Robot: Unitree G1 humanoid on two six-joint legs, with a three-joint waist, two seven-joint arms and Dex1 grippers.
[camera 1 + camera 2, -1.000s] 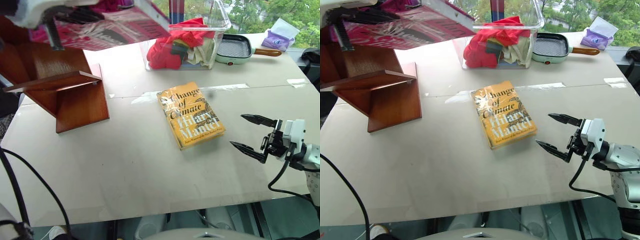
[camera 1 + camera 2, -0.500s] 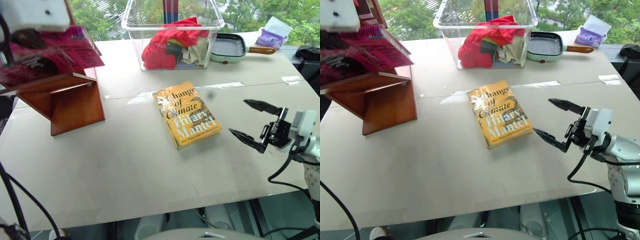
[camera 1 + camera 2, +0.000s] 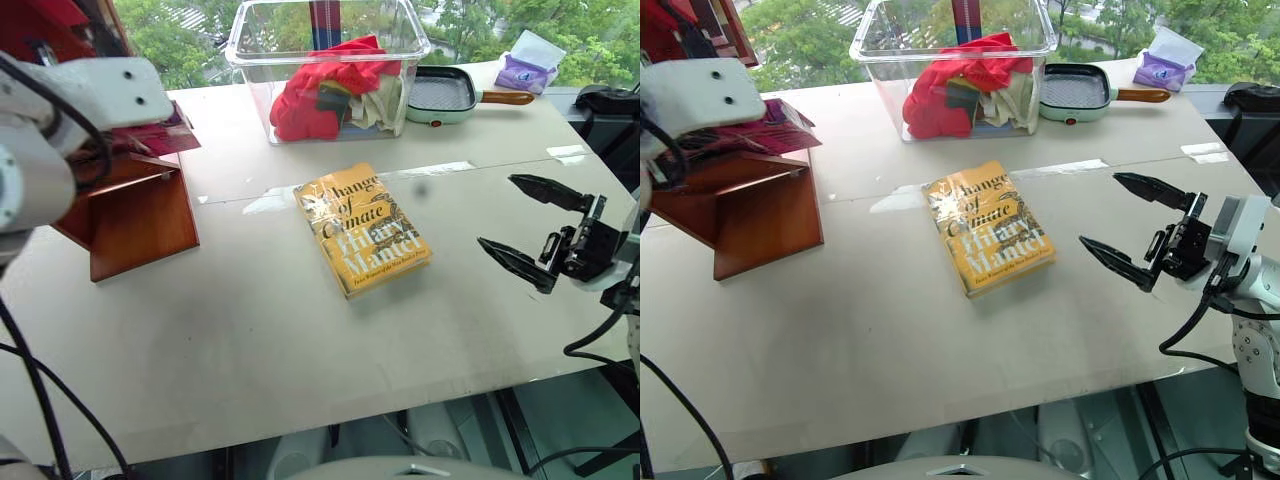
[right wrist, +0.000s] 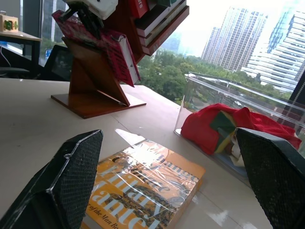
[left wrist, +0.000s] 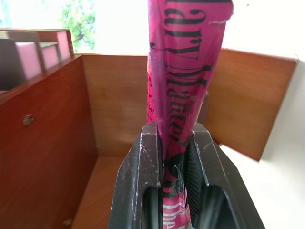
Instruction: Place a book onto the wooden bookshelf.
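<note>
The bright pink book (image 5: 183, 71) is clamped between the black fingers (image 5: 143, 162) of my left gripper (image 5: 174, 157), which is shut on it. It hangs over the flat board of the reddish-brown wooden bookshelf (image 3: 140, 215) at the table's left, close to the slanted panel (image 4: 95, 71). I cannot tell whether the book touches the wood. My right gripper (image 3: 497, 212) hovers open and holds nothing above the table's right side, to the right of a yellow-orange book (image 3: 365, 228) lying flat mid-table.
A clear plastic bin (image 3: 330, 70) holding red and pale cloths stands at the back centre. Beside it on the right lie a green pan (image 3: 450, 95) and a purple packet (image 3: 530, 70). More books (image 4: 157, 19) sit on a higher wooden shelf.
My left arm has come down and to the left with the pink book, bringing it onto the bookshelf area. The right gripper has risen a little, still open. The head camera has shifted.
</note>
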